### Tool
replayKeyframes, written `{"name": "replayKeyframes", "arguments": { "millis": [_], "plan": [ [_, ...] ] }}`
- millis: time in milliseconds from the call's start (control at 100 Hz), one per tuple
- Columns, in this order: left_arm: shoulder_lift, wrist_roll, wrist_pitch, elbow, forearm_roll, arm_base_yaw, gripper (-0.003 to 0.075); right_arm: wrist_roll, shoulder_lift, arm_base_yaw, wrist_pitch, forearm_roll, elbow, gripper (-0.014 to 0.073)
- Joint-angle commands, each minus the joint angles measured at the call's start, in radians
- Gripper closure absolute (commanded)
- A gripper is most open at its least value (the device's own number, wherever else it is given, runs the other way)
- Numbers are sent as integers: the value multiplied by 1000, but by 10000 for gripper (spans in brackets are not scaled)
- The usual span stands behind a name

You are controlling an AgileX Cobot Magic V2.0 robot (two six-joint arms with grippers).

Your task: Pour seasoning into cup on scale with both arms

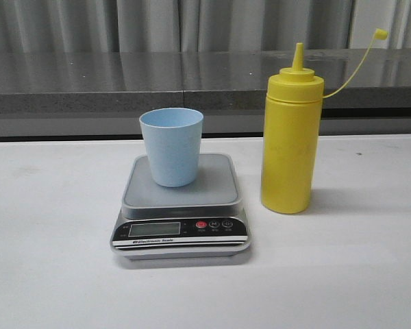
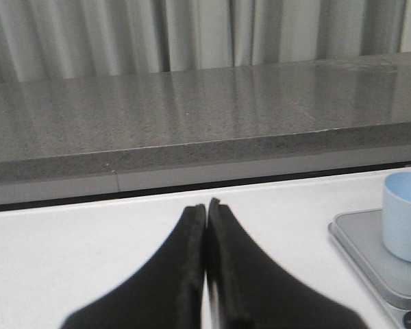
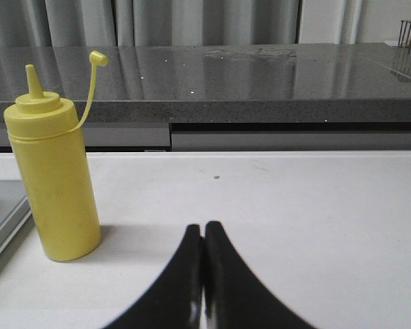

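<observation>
Left tool first: its two black fingers are pressed together tip to tip, nothing between them, hanging high over bare white worktop. Off to its right sits the scale, and on the grey platform the cup shows at the frame edge, well apart from the tool.

Over to the right tool: same story, fingers closed flat against each other, gripping nothing, above the worktop. To its left stands the seasoning, upright, apart from the fingers, with its little cap swinging free on a thin tether above the shoulder, nozzle uncovered.

Now the front view, where neither arm appears. The scale sits centre on the worktop, black front panel facing the near edge, with an LCD whose reading is too small to make out and a red button beside it. The pale blue cup stands upright on the platform, a little left of its middle and toward the far side; I cannot tell if anything is inside. The yellow seasoning bottle stands just to the right of the scale, on the worktop itself, not touching it, and rises taller than the cup. Behind everything runs a dark grey stone ledge, with pale curtains beyond.
</observation>
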Motion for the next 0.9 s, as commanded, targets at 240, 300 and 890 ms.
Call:
{"name": "replayKeyframes", "arguments": {
  "millis": [240, 300, 890],
  "plan": [
    [-170, 1, -78, 139, 37, 112, 740, 1, -19, -8, -84, -9, -22, 661],
    [-197, 1, -77, 159, 47, 117, 740, 1, -19, -8, -84, -9, -22, 661],
    [-208, -113, -109, 262, 103, 117, 740, 1, -19, -8, -84, -9, -22, 661]
  ]
}}
